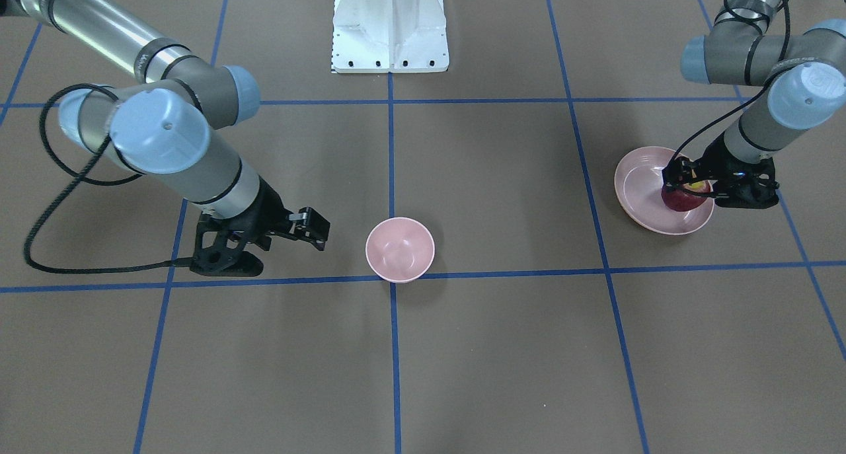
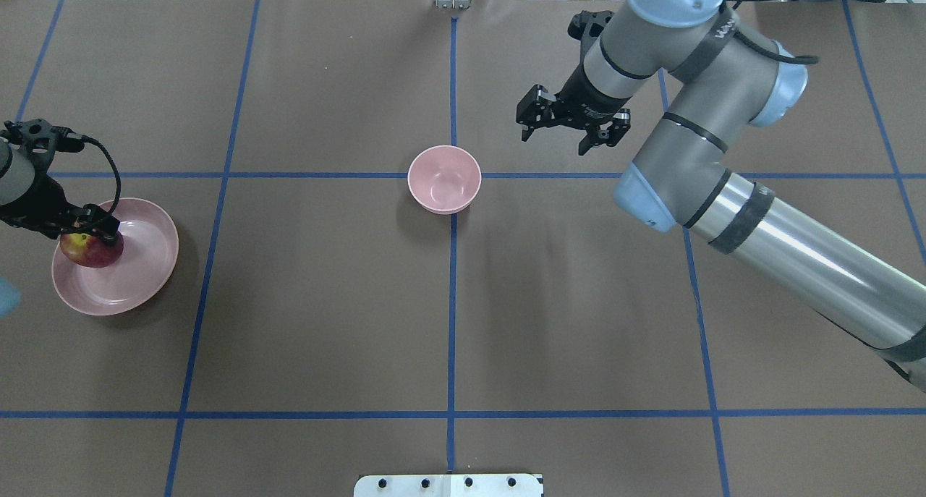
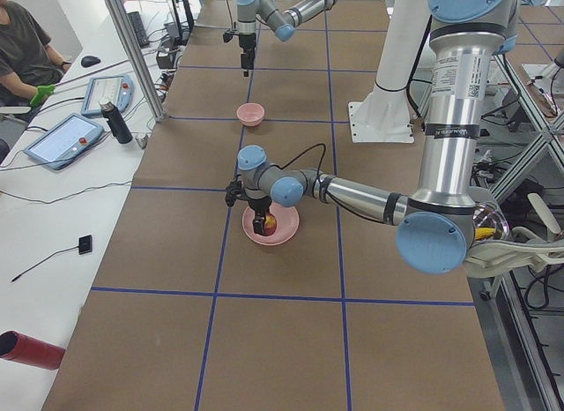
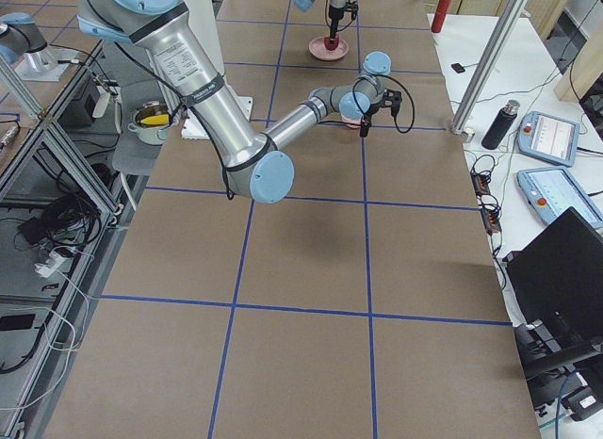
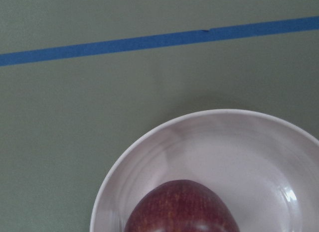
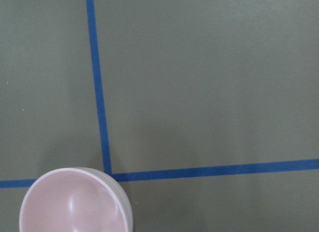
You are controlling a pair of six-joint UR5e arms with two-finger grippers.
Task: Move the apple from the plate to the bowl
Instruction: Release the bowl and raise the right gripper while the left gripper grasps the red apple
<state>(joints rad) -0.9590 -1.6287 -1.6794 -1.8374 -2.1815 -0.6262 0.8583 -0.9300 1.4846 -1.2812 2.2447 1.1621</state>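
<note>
in the front-facing view the apple is seen off-centre in the plate, and the left end effector is placed low over it. its fingers are set on either side of the fruit, as a lift would require, but whether they press it cannot be told. the bowl stands empty at mid-counter, well apart from the plate. the right end effector is held spread and empty near the bowl, probably kept out of the way.

in the overhead view only bare counter is seen between plate and bowl, so a carry is judged unobstructed once the plate's raised rim is cleared. the right end effector, being near the bowl, could crowd the drop.

in the side views nothing further is settled.

in the left wrist view only the apple's top and the plate's rim are shown. in the right wrist view the bowl's edge is shown just beside a crossing of blue tape.
</note>
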